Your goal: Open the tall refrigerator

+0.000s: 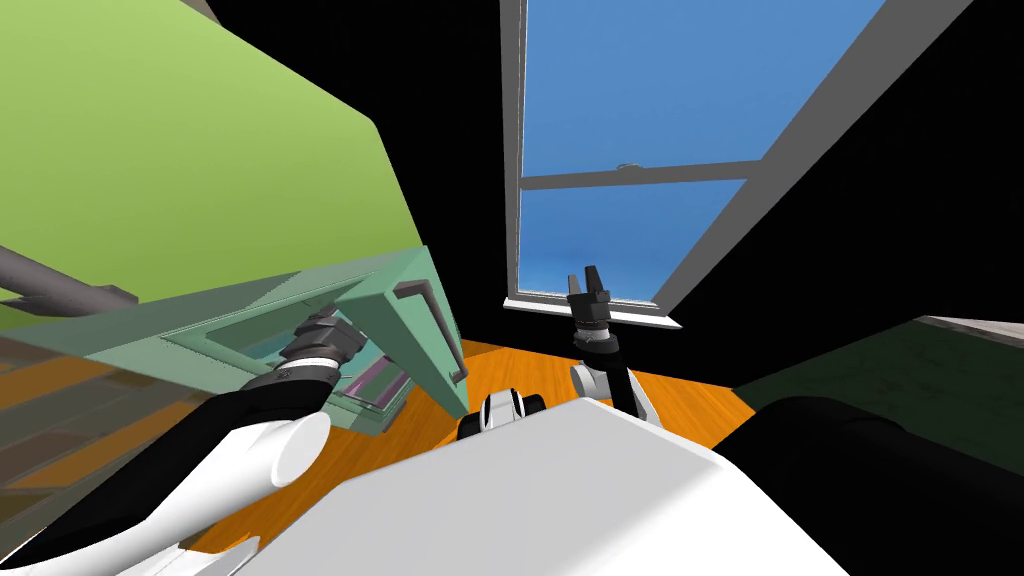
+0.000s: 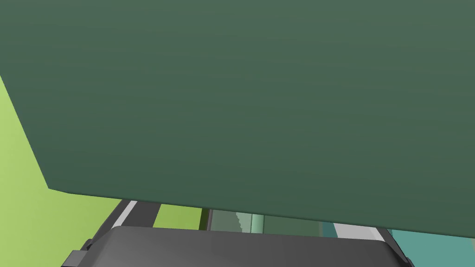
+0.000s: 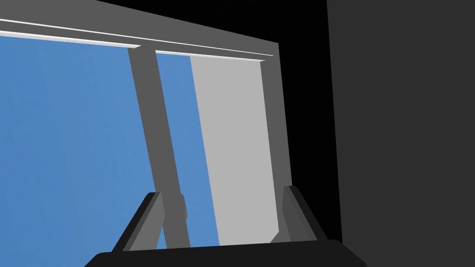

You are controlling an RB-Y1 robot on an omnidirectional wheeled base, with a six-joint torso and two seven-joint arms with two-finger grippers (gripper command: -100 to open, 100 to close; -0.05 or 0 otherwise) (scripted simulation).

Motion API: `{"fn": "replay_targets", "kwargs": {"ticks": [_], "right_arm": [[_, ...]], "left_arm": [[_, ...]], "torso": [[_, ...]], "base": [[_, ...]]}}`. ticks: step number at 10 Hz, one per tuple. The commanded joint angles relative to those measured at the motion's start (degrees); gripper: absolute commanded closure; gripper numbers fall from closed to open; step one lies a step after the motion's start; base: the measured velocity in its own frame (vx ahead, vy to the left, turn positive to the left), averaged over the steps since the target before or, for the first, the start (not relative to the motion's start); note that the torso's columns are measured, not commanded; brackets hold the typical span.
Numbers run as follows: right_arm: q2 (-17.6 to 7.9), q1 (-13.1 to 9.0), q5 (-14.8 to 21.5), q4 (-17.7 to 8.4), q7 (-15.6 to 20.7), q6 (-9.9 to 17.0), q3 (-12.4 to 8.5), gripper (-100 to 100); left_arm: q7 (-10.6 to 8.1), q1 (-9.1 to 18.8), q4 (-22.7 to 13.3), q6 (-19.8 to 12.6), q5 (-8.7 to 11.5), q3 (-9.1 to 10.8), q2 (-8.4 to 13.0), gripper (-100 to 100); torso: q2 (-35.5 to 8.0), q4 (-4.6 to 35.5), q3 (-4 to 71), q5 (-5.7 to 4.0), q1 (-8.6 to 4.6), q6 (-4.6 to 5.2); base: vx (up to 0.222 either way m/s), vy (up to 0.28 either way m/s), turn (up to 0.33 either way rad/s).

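The tall refrigerator (image 1: 180,150) is pale green and rises at the left of the head view. Its teal-green door (image 1: 400,310) stands swung out, with a grey bar handle (image 1: 440,330) on its face. My left arm (image 1: 320,345) reaches in behind that door, at its inner side. In the left wrist view my left gripper (image 2: 250,218) is open; a dark green flat panel (image 2: 241,102) lies right across it and hides the fingertips. My right gripper (image 1: 589,285) is held up in front of the window, open and holding nothing (image 3: 222,213).
A tall window (image 1: 620,130) with a grey frame faces me. Orange floor (image 1: 690,400) shows below its sill. A dark green surface (image 1: 900,370) lies at the right. A grey bar (image 1: 50,280) juts in at the far left. Black areas flank the window.
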State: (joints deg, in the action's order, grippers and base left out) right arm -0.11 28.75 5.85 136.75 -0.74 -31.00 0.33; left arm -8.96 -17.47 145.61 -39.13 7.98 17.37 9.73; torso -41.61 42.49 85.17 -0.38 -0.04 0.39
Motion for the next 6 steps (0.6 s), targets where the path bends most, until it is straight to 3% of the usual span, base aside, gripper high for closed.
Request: {"fn": "replay_targets", "kwargs": {"ticks": [1, 4, 6], "right_arm": [[0.00, 0.00, 0.00, 0.00, 0.00, 0.00, 0.00, 0], [0.00, 0.00, 0.00, 0.00, 0.00, 0.00, 0.00, 0], [0.00, -0.01, 0.00, 0.00, 0.00, 0.00, 0.01, 0]], "left_arm": [[-0.30, 1.01, 3.29, 0.93, 0.38, 0.76, 0.69, -100], [-0.30, 0.35, 3.40, 0.36, 0.73, 0.95, 0.89, -100], [-0.77, 2.65, 1.08, -0.18, 1.05, 2.26, 2.15, -100]], "torso": [[-0.01, 0.03, 0.01, -0.07, -0.15, 0.05], [-0.07, -0.08, -0.05, 0.00, -0.22, -0.04], [-0.21, -0.23, -0.22, 0.27, 0.06, -0.12]], "base": [[0.017, -0.008, 0.006], [0.009, -0.006, 0.000], [-0.038, -0.017, -0.028]]}}
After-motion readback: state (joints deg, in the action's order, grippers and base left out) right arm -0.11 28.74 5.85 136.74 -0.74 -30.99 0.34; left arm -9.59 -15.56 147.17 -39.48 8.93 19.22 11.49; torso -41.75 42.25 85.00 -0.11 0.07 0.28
